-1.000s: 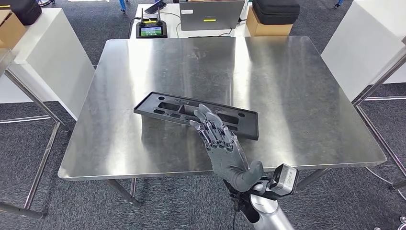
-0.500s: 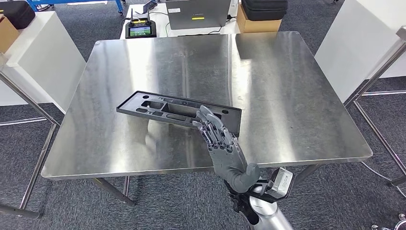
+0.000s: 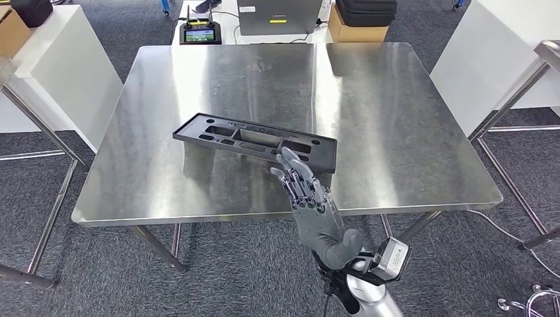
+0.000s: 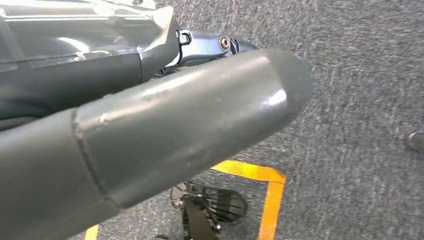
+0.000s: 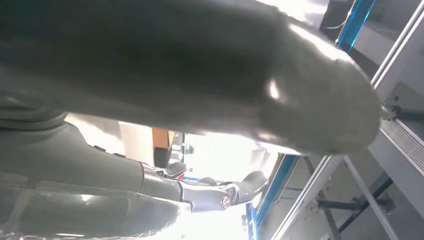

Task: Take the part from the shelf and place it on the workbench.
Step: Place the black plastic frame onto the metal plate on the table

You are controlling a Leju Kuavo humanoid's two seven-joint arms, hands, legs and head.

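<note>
Long flat black recessed part (image 3: 254,142)

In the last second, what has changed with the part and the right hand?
The right hand has barely moved: its fingertips still reach over the black part, fingers spread and holding nothing. The whole head view has shifted, so the camera moved. The part lies flat on the steel workbench, with no clear move of its own.

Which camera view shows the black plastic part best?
The head view: the black plastic part lies whole on the steel workbench, just beyond the right hand. Both wrist views give close grey thumbs, nothing recognisable of the part.
</note>
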